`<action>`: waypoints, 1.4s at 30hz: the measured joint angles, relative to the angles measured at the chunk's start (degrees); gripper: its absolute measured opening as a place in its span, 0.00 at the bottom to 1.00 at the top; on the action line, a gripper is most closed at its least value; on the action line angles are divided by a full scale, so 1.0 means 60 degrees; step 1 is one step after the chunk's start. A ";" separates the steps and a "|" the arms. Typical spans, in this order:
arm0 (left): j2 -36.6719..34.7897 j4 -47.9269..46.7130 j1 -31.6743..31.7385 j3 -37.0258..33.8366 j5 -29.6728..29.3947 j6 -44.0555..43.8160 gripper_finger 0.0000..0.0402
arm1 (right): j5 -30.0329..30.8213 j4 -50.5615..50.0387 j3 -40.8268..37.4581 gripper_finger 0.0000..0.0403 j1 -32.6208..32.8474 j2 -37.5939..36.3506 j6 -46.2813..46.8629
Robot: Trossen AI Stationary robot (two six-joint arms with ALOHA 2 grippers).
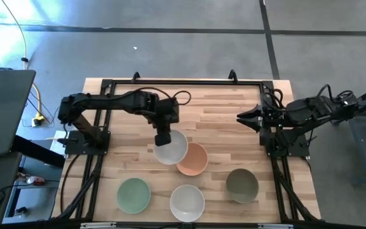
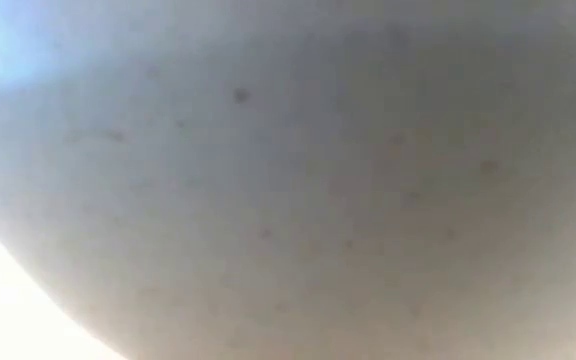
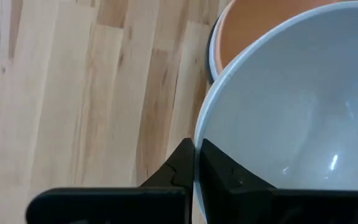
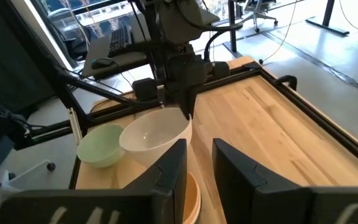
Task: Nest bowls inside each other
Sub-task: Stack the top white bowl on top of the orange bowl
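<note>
L gripper [image 1: 162, 138] at table centre is pinched tight on the rim of a white bowl [image 1: 171, 147], held over the 10 o'clock edge of the peach bowl [image 1: 194, 159]. Risk: thin rim grip, bowl could swing or slip; off-centre drop would ride the peach rim & tip. R gripper [image 1: 242, 118], 2 o'clock, waits w/ jaws slightly apart, holding nothing.

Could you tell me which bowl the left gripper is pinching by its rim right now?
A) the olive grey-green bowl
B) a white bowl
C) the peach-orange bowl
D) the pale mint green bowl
B: the left gripper is shut on the rim of a white bowl, carried tilted over the peach-orange bowl.
</note>
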 joint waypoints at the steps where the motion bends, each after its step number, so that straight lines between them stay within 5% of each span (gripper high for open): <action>1: 0.0119 -0.0013 0.0000 0.0172 0.0039 0.0000 0.00 | 0.0029 -0.0044 0.0000 0.17 0.0000 -0.0047 0.0004; 22: 0.3115 -0.1761 -0.0571 0.4301 -0.0015 -0.1710 0.00 | 0.0048 -0.1121 0.0000 0.17 0.0000 -0.0954 0.0185; 42: 0.3623 -0.1701 -0.0920 0.4762 -0.0588 -0.3078 0.00 | 0.0047 -0.1326 0.0000 0.17 0.0000 -0.1060 0.0178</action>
